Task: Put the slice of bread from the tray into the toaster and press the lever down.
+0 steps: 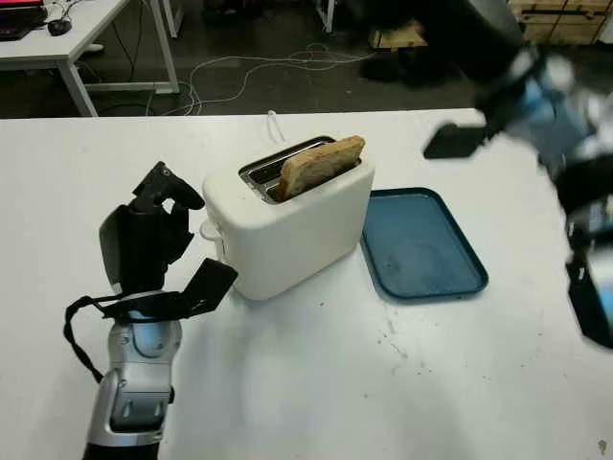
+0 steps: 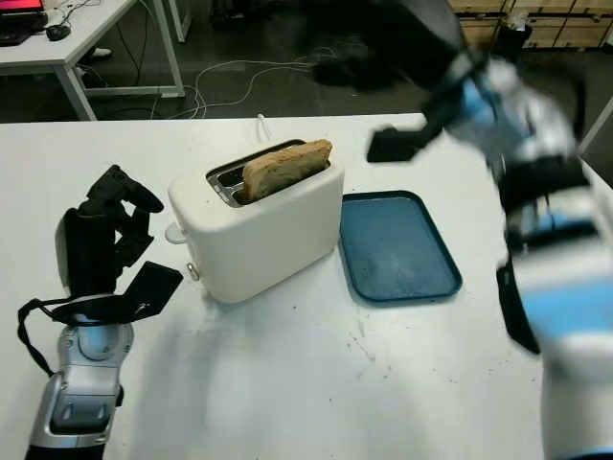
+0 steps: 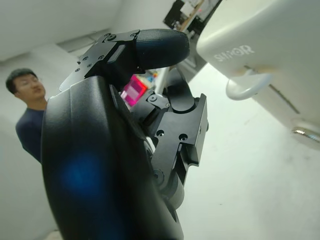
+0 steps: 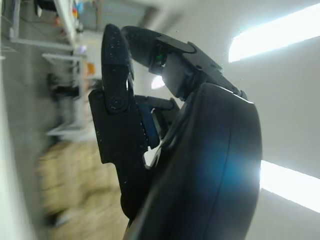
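Fingers of our left hand are curled in on themselves and grip nothing; the hand stands upright over the white table at the left, just beside the toaster's lever end but apart from it. Next to the right comes the white toaster, set at an angle near the table's middle, with its lever (a pale curved handle high on the end facing our left hand) untouched. One slice of bread stands in the slot, tilted, its upper part poking out above the top. Just beside the toaster on the right lies the blue tray, flat on the table. Farthest right, our right hand is raised high above the table, well apart from everything; its fingers are curled and hold nothing. Beyond the table we can make out a person standing.
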`<action>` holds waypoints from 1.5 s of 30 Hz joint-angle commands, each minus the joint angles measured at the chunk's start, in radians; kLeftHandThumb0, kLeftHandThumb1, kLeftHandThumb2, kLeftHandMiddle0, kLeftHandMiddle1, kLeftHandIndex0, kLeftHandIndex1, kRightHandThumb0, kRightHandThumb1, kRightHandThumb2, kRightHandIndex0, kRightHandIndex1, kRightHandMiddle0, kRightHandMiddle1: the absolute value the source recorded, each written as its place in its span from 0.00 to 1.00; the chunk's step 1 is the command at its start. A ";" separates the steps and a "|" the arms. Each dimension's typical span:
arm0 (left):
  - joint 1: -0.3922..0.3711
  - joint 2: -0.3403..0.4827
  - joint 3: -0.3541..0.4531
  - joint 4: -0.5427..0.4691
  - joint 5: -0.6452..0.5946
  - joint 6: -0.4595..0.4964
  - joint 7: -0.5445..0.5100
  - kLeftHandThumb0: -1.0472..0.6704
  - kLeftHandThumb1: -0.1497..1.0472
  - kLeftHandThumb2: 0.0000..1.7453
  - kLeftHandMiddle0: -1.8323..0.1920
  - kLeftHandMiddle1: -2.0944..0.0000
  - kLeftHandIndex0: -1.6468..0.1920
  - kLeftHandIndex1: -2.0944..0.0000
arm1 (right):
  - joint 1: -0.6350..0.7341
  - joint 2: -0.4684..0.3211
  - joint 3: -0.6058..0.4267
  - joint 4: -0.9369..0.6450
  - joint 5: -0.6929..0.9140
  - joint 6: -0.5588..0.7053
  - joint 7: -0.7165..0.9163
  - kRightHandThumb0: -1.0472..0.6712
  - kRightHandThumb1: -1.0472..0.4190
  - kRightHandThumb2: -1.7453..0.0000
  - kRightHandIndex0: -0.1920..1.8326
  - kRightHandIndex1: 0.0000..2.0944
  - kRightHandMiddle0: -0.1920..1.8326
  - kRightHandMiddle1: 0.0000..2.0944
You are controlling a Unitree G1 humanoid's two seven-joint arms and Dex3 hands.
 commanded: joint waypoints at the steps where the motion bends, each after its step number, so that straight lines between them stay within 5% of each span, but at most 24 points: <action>1: -0.022 0.025 0.007 -0.021 0.007 0.005 -0.027 0.66 0.89 0.25 0.41 0.17 0.56 0.17 | 0.161 0.046 -0.043 -0.053 0.092 0.016 0.032 0.35 0.09 0.76 0.49 0.83 0.37 0.75; 12: -0.048 0.095 0.013 -0.028 -0.003 0.013 -0.146 0.68 0.86 0.23 0.40 0.17 0.53 0.17 | 0.657 0.225 -0.193 -0.531 0.424 0.279 0.191 0.34 0.09 0.74 0.50 0.83 0.37 0.82; 23: -0.023 0.174 0.005 -0.005 0.008 -0.024 -0.195 0.68 0.83 0.23 0.41 0.17 0.50 0.19 | 0.754 0.282 -0.267 -0.763 0.444 0.490 0.209 0.32 0.09 0.75 0.50 0.83 0.35 0.83; 26: -0.006 0.203 0.002 -0.014 0.019 -0.020 -0.222 0.66 0.83 0.22 0.42 0.17 0.49 0.25 | 0.744 0.269 -0.273 -0.768 0.433 0.512 0.226 0.33 0.09 0.75 0.49 0.83 0.34 0.83; 33: 0.012 0.269 0.008 -0.021 0.014 -0.047 -0.279 0.61 0.89 0.09 0.43 0.20 0.36 0.67 | 0.712 0.281 -0.280 -0.725 0.427 0.486 0.249 0.33 0.09 0.78 0.50 0.83 0.35 0.83; 45: 0.015 0.262 -0.025 -0.006 0.074 -0.030 -0.283 0.62 0.89 0.07 0.41 0.25 0.30 0.78 | 0.686 0.322 -0.216 -0.660 0.381 0.439 0.273 0.34 0.09 0.77 0.51 0.83 0.36 0.83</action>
